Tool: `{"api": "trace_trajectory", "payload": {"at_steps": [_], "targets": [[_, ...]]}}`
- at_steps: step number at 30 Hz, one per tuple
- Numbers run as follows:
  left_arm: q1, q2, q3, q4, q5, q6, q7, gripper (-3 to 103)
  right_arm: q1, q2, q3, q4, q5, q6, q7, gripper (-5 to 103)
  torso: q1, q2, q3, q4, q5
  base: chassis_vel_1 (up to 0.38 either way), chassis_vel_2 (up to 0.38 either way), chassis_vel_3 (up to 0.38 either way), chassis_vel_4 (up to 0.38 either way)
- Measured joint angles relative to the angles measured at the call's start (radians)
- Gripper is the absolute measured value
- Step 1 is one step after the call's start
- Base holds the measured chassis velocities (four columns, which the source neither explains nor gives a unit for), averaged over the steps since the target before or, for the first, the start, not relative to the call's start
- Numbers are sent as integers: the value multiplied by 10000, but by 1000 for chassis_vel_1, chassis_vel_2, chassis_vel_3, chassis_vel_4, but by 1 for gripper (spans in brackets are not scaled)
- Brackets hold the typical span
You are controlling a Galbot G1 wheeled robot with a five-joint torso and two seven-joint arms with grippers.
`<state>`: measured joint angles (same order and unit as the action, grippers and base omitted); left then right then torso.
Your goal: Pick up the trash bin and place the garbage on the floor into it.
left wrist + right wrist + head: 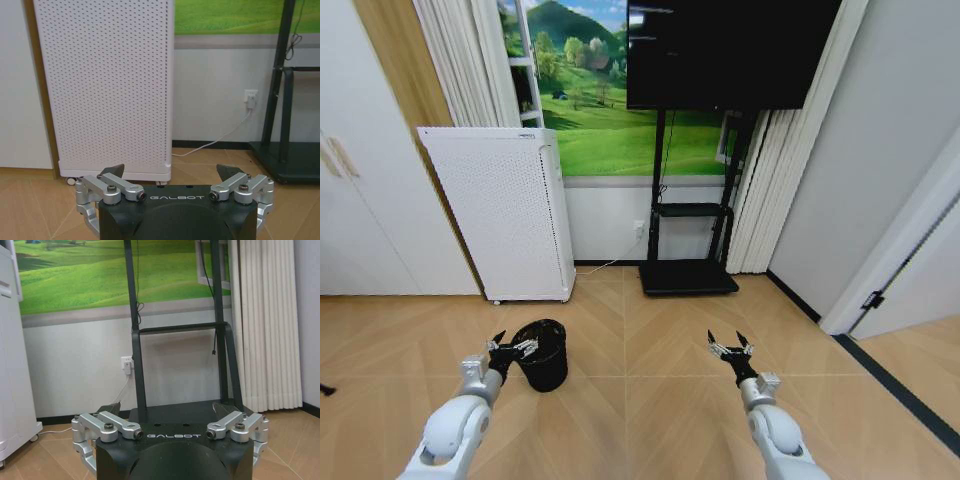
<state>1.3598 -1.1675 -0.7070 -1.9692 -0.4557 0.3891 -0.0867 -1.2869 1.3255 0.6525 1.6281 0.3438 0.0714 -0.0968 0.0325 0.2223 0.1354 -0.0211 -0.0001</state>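
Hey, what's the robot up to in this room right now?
The robot faces a small black trash bin standing upright on the wooden floor, in front of a white perforated appliance. Its left gripper is open and right beside the bin's rim, but has not closed on it. The right gripper is open too, held out over bare floor and holding nothing. A TV on a black stand is against the far wall.
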Motion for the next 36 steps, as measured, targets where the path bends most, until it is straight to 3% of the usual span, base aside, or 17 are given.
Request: {"api": "trace_trajectory", "payload": {"at_steps": [9, 24, 30, 34, 36], "targets": [[-126, -156, -400, 83, -25, 52, -123, 100, 239, 216, 10, -109, -184, -257, 236, 100, 111, 368, 256, 1, 0, 0, 0, 0, 0], [-131, 111, -467, 145, 158, -12, 429, 100, 341, -15, -29, -152, -114, -206, 158, 100, 302, 964, 658, 0, 1, 0, 0, 0, 0], [-322, 255, -512, 564, 1532, -934, 907, 100, 507, -1, 2, -598, -718, 303, 39, 100, 409, 1269, 859, 0, 1, 0, 0, 0, 0], [-351, 282, -558, 668, 1783, -1190, 1101, 100, 505, 6, 9, -655, -769, 354, 39, 100, 442, 1371, 927, 0, 1, 0, 0, 0, 0], [-365, 321, -605, 767, 1839, -1396, 1500, 100, 499, -1, 27, -748, -827, 440, 37, 100, 486, 1490, 1002, 1, 1, 0, 0, 0, 0]]}}
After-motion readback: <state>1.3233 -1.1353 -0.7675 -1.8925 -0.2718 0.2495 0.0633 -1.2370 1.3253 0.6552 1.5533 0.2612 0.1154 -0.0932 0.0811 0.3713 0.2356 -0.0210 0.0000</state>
